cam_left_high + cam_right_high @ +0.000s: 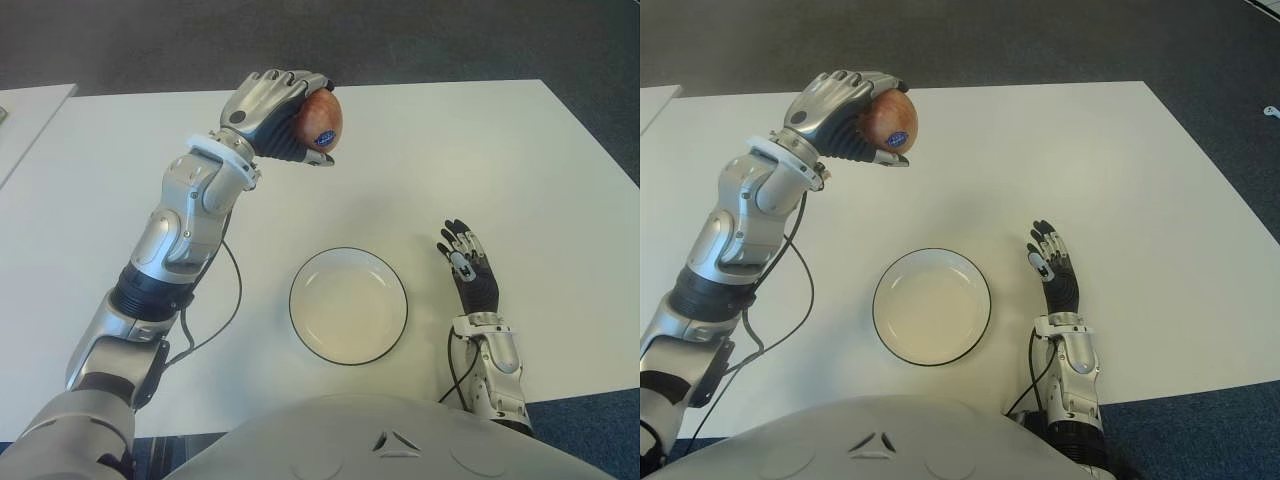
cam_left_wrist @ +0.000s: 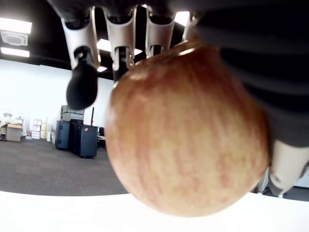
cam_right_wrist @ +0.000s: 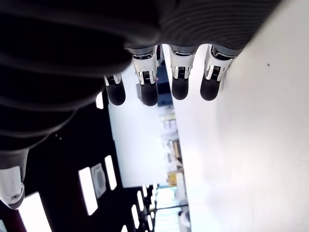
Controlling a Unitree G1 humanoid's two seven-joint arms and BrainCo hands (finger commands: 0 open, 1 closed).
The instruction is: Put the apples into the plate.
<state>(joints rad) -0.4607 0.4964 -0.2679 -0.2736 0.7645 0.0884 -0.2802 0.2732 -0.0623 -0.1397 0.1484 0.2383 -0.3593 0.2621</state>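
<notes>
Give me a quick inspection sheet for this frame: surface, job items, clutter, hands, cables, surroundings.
Surface: white table, bare apart from the plate.
Job items: one reddish apple with a blue sticker, held in the air beyond the plate; white plate with a dark rim, empty, near the robot's torso.
Clutter: nothing seen.
Hands: left hand closed around the apple; right hand open, right of the plate.
Cables: black cable loops from the left arm; another at the right wrist.
Surroundings: dark carpet; second white table edge at far left.
</notes>
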